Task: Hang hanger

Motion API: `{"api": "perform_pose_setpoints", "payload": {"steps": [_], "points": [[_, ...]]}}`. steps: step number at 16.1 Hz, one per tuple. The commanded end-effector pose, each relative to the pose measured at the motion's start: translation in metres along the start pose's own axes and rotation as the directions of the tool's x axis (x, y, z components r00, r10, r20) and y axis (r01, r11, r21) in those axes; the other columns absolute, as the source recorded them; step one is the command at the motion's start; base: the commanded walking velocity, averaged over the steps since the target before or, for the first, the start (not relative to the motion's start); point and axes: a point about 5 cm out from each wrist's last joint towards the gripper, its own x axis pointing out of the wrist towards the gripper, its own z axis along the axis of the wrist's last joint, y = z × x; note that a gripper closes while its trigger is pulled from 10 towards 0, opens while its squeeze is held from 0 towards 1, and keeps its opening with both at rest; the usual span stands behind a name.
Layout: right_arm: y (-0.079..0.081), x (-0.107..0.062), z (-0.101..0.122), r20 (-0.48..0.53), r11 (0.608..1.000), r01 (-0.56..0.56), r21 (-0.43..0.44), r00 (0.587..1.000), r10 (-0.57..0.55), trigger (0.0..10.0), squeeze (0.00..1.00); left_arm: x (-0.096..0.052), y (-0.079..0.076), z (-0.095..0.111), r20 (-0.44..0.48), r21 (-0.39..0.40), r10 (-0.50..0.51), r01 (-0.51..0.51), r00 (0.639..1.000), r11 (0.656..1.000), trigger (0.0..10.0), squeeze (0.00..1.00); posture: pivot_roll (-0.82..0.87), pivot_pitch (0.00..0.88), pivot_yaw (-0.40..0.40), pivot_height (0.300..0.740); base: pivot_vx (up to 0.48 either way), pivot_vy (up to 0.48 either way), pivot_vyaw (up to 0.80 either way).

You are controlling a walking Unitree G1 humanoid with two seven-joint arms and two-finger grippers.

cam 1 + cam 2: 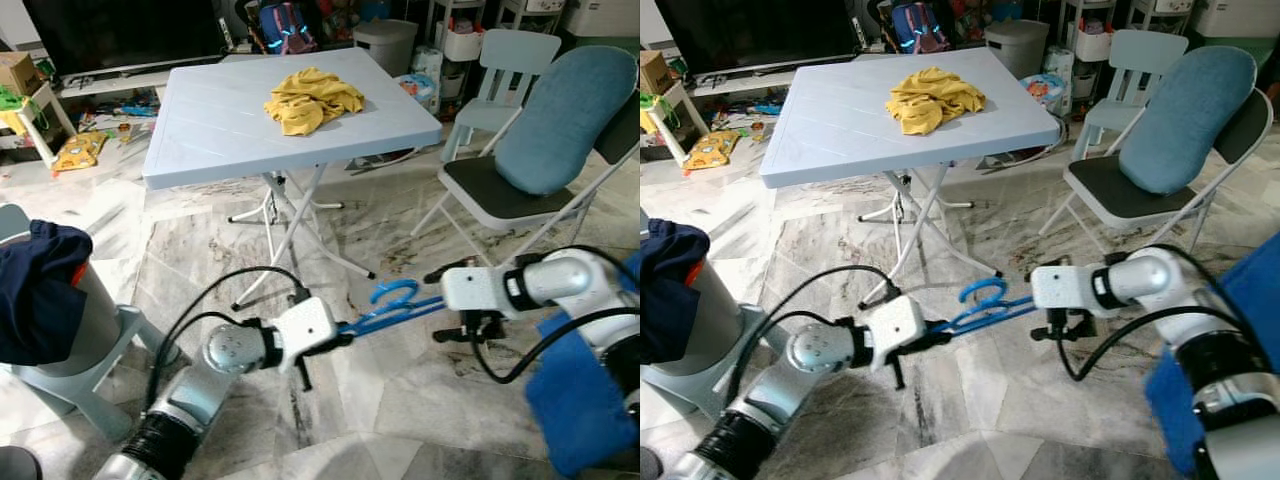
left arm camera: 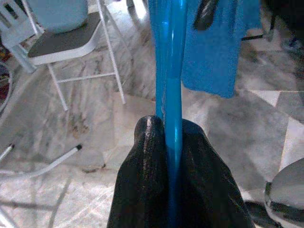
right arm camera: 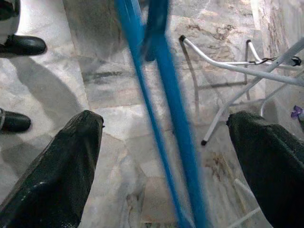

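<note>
So the blue hanger was up off the marble floor, stretched between the two arms in front of the folding table; the left gripper had it pinched at one end, and in the left wrist view the two black fingers were pressed tight against either side of the blue bar; no gap at all, the plastic ran straight out from between them. Over on the other side, the right gripper was spread wide; its fingers stood well apart with the hanger's blue bars passing through the space between them, touching neither one as far as I could tell. The hook end curled up near the right wrist, just below the table legs. Behind all that, a yellow cloth sat bunched on the table top, a folding chair with a blue cushion stood to the right, and some dark blue clothing hung over a grey bin at the left.
</note>
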Motion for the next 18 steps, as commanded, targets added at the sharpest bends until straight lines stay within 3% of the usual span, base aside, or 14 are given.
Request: {"api": "perform_pose_setpoints", "payload": {"steps": [1,2,4,9,10,11,13,15,16,18], "points": [[-0.004,0.003,0.005,0.011,1.000,0.004,-0.012,1.000,-0.004,9.2,0.00,0.003,0.000,0.005,0.010,0.018,-0.019,0.019,1.000,1.000,10.0,0.00,-0.14,0.000,0.063,0.740,0.000,0.000,0.00],[-0.003,0.004,0.007,0.020,1.000,0.001,-0.008,1.000,-0.001,7.6,0.00,0.005,-0.001,0.008,0.017,0.015,-0.025,0.025,1.000,1.000,10.0,0.00,-0.14,0.000,0.063,0.740,0.000,0.000,0.00],[-0.001,0.006,0.008,0.026,1.000,-0.015,-0.005,1.000,0.015,0.0,0.00,0.010,-0.002,0.010,0.023,0.016,-0.033,0.033,0.999,0.999,10.0,0.00,-0.14,0.000,0.066,0.740,0.000,0.000,0.00],[-0.005,-0.007,0.004,-0.046,0.998,-0.041,-0.056,0.998,0.039,0.0,0.00,0.012,-0.001,0.007,0.003,0.028,-0.042,0.042,0.999,0.999,10.0,0.00,-0.15,0.000,0.069,0.740,0.000,0.000,0.00],[-0.007,-0.010,0.003,-0.068,0.997,-0.038,-0.067,0.997,0.034,0.5,0.00,0.012,-0.001,0.006,0.000,0.027,-0.043,0.043,0.999,0.999,10.0,0.00,-0.15,0.000,0.068,0.740,0.000,0.000,0.00],[-0.009,-0.012,0.002,-0.084,0.996,-0.039,-0.074,0.996,0.033,2.4,0.00,0.012,-0.001,0.005,-0.003,0.026,-0.045,0.045,0.999,0.999,10.0,0.00,-0.15,0.000,0.068,0.740,0.000,0.000,0.00],[-0.009,-0.014,0.002,-0.101,0.995,-0.048,-0.086,0.994,0.039,4.0,0.00,0.011,-0.002,0.003,-0.010,0.028,-0.048,0.048,0.999,0.998,10.0,0.00,-0.15,0.000,0.068,0.740,0.000,0.000,0.00],[-0.007,-0.012,0.003,-0.100,0.994,-0.066,-0.086,0.993,0.057,2.8,0.00,0.012,-0.002,0.002,-0.012,0.029,-0.044,0.044,0.999,0.999,10.0,0.00,-0.15,0.000,0.068,0.740,0.000,0.000,0.00],[-0.006,-0.012,0.004,-0.098,0.994,-0.070,-0.085,0.993,0.061,0.5,0.00,0.012,-0.002,0.002,-0.012,0.029,-0.044,0.044,0.999,0.999,10.0,0.00,-0.15,0.000,0.068,0.740,0.000,0.000,0.00],[-0.004,-0.011,0.004,-0.100,0.993,-0.086,-0.082,0.992,0.078,0.0,0.00,0.012,-0.001,0.003,-0.010,0.032,-0.042,0.042,0.999,0.999,10.0,0.00,-0.15,0.000,0.069,0.740,0.000,0.000,0.00]]}}
